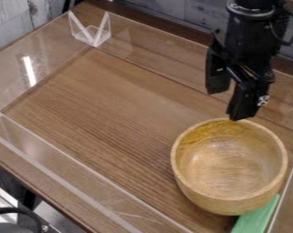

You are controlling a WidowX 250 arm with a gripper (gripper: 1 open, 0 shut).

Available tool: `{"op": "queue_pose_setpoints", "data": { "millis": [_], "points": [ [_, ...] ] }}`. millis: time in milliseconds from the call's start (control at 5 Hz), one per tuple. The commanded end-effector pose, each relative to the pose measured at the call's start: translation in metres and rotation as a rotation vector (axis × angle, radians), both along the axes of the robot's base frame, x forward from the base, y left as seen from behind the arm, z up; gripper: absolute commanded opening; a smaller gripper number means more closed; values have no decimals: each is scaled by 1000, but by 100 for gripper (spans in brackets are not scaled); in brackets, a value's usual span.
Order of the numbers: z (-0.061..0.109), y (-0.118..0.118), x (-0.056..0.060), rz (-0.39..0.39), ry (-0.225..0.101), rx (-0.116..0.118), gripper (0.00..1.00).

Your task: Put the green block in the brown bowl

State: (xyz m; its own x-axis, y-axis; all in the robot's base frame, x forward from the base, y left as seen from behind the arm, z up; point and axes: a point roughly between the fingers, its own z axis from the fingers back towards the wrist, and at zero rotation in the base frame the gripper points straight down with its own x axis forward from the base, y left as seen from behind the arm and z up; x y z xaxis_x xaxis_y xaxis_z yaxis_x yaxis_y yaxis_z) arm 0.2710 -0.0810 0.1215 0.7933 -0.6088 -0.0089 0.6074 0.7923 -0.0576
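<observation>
The claw (227,102) is spread wide above the brown bowl (228,167). The green block (256,218) lies partly hidden beside the bowl.

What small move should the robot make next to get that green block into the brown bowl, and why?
Probably a short shift toward the green block, staying above the rim. The end effector hangs open beside the far edge of the brown bowl, while the block lies outside, by the bowl's near side, partly hidden.
</observation>
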Motion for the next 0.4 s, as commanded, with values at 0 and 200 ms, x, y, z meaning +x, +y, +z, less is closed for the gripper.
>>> {"op": "queue_pose_setpoints", "data": {
  "millis": [0,200],
  "points": [
    [17,0,3,-26,-82,-8,100],
    [16,-1,3,-52,-92,-5,100]
  ]
}}
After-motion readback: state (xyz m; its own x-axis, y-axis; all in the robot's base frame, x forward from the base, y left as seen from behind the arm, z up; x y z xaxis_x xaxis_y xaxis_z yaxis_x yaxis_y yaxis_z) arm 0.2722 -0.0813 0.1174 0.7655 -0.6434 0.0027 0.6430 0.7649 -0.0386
